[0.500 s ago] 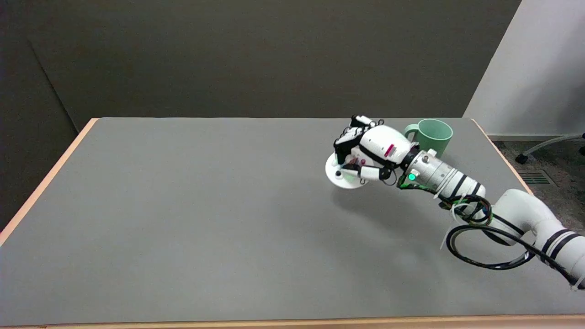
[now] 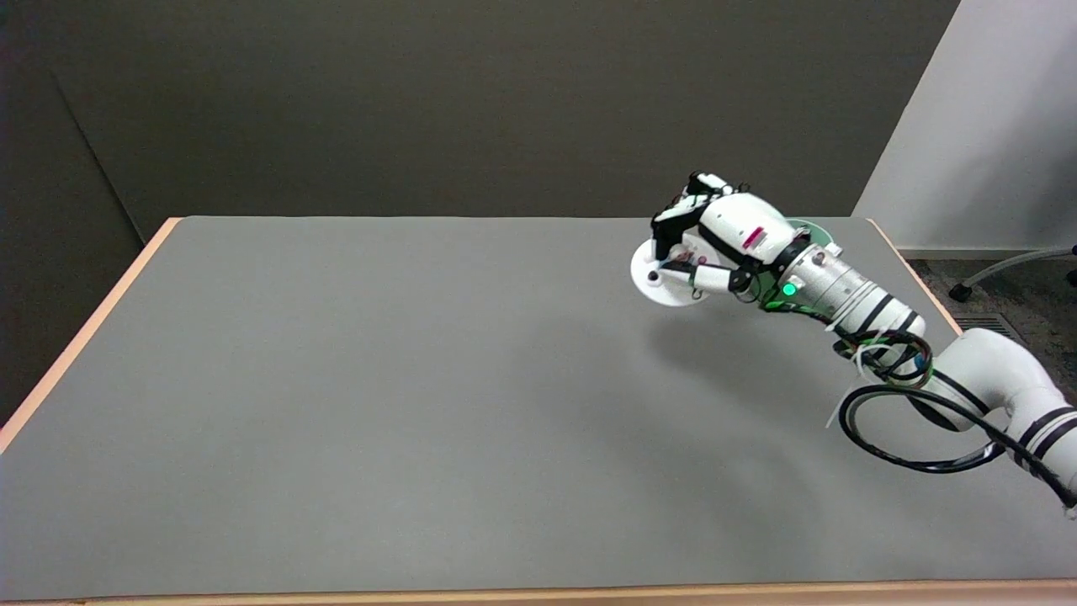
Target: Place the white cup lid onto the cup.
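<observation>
My right hand (image 2: pixel 715 240) has risen and swung toward the far right corner of the worktop (image 2: pixel 379 404) since half a second ago. Its fingers (image 2: pixel 673 227) grip the white lid (image 2: pixel 665 282), which has come up with the hand and now hangs tilted in the air, with its shadow on the grey surface below. The green cup (image 2: pixel 814 229) stands where it stood, but now my wrist covers most of it; only a bit of rim shows behind the hand.
</observation>
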Controlling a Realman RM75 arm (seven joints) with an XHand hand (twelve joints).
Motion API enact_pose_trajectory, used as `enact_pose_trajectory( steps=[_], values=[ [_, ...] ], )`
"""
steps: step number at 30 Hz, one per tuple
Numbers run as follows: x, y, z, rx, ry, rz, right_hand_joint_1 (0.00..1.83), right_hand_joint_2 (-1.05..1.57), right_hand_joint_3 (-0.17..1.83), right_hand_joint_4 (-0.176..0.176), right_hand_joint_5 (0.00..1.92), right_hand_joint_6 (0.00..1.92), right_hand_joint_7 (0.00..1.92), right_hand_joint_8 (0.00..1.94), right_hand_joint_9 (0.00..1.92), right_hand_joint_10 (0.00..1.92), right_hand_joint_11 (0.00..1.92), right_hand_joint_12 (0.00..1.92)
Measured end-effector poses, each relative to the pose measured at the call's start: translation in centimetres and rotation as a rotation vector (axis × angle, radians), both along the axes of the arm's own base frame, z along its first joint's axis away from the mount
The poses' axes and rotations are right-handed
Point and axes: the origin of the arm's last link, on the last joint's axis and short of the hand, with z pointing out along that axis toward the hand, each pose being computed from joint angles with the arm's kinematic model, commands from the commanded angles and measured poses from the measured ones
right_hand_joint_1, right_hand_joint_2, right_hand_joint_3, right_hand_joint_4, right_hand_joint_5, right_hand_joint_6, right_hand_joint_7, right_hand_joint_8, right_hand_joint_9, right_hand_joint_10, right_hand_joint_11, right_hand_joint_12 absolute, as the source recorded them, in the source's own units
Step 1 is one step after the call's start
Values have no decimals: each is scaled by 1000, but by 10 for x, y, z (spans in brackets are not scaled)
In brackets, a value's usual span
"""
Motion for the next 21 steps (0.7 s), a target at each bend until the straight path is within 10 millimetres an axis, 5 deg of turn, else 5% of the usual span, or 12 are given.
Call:
enact_pose_trajectory(
  steps=[21],
  values=[
    [10, -7, 62, -190, -36, -27, 1182, 1119, 133, 20, 840, 1124, 865, 1253, 612, 1066, -1, 1587]
  ],
)
